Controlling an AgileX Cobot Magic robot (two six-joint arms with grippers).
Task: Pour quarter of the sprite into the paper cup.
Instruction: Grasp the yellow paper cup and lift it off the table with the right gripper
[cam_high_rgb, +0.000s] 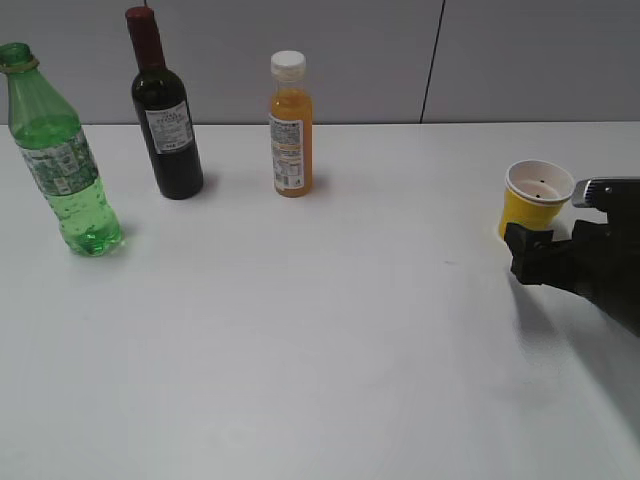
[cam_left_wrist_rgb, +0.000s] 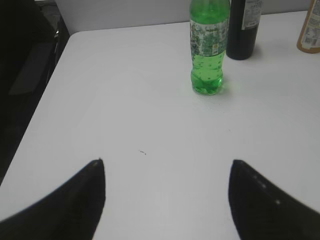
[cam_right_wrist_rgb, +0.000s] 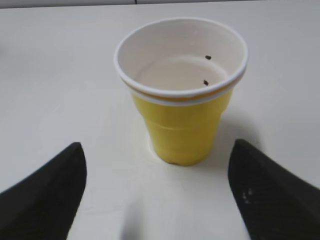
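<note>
The sprite (cam_high_rgb: 62, 160) is seen upright at the desk's (cam_high_rgb: 320, 350) far left. The paper cup (cam_right_wrist_rgb: 180, 90) is placed just before the right gripper (cam_right_wrist_rgb: 157, 192), whose jaws are spread wide and empty; the left gripper (cam_left_wrist_rgb: 167, 197) is likewise spread and empty.

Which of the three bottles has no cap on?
The sprite, the green bottle at far left: its neck is open, while the wine bottle has a red cap and the juice bottle a white one.

Left wrist view crops the tall translucent green plastic bottle (cam_left_wrist_rgb: 208, 47) above its label; label print is unreadable.
</note>
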